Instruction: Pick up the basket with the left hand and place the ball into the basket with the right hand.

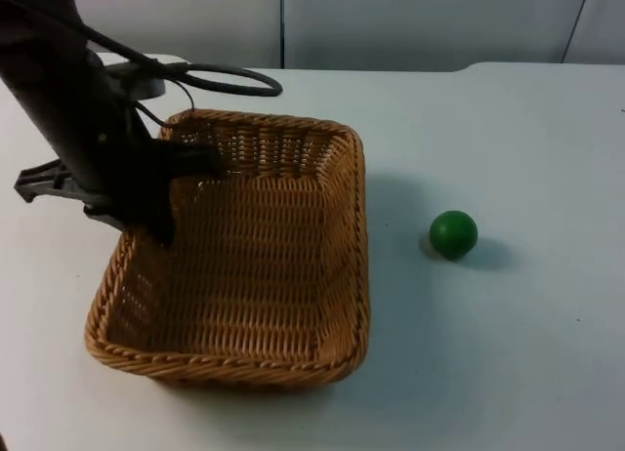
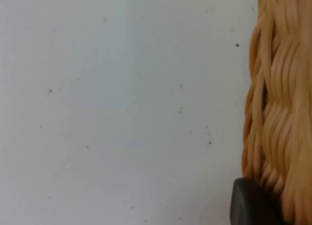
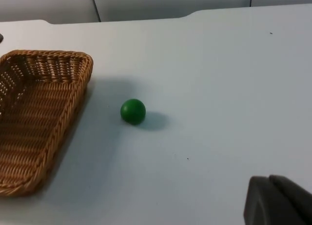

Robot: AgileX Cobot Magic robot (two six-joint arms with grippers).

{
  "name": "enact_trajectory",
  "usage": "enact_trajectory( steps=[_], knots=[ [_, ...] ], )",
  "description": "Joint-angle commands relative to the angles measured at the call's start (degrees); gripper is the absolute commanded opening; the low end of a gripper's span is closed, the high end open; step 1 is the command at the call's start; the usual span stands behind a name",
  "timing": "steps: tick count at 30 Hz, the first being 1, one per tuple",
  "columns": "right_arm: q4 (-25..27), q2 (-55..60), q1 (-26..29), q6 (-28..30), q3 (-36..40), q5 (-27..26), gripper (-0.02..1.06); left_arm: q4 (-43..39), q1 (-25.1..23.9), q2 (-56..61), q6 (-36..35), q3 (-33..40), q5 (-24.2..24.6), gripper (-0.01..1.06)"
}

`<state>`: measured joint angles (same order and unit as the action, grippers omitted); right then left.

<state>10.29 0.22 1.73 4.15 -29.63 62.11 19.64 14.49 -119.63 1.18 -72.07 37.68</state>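
Count on the table [image 1: 547, 373]: one wicker basket [image 1: 244, 266], toward the left edge; one green ball [image 1: 453, 233], right of the basket, apart from it. Nothing in the basket.

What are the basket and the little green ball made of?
The wicker basket looks woven from tan plant strands, maybe rattan or willow: braided rows show along its rim and walls. The green ball is smooth and evenly coloured with a dull shine, so perhaps plastic, rubber or painted wood; the look leaves that open.
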Motion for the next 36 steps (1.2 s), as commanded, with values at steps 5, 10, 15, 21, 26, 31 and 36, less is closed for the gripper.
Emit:
enact_trajectory(
  steps=[5, 10, 15, 21, 26, 31, 36],
  knots=[
    [0.4, -0.2, 0.4, 0.1, 0.3, -0.7, 0.00, 5.3, -3.6, 5.1, 3.6, 1.2, 1.5, 0.00],
    [0.4, -0.2, 0.4, 0.1, 0.3, -0.7, 0.00, 14.1, -4.3, 10.5, 8.7, 4.2, -0.7, 0.00],
    [0.4, -0.2, 0.4, 0.1, 0.3, -0.7, 0.00, 17.4, -4.8, 15.8, 9.2, 8.8, -4.7, 0.00],
    [0.4, -0.2, 0.4, 0.1, 0.3, -0.7, 0.00, 21.4, -6.4, 18.3, 10.9, 14.1, -6.8, 0.00],
    [0.4, -0.2, 0.4, 0.1, 0.3, -0.7, 0.00, 23.6, -6.5, 18.3, 12.2, 15.5, -5.8, 0.00],
    [0.4, -0.2, 0.4, 0.1, 0.3, -0.7, 0.00, 23.7, -6.5, 18.3, 12.2, 15.5, -4.7, 0.00],
    [0.4, -0.2, 0.4, 0.1, 0.3, -0.7, 0.00, 23.7, -6.5, 18.3, 12.2, 15.5, -4.5, 0.00]
  ],
)
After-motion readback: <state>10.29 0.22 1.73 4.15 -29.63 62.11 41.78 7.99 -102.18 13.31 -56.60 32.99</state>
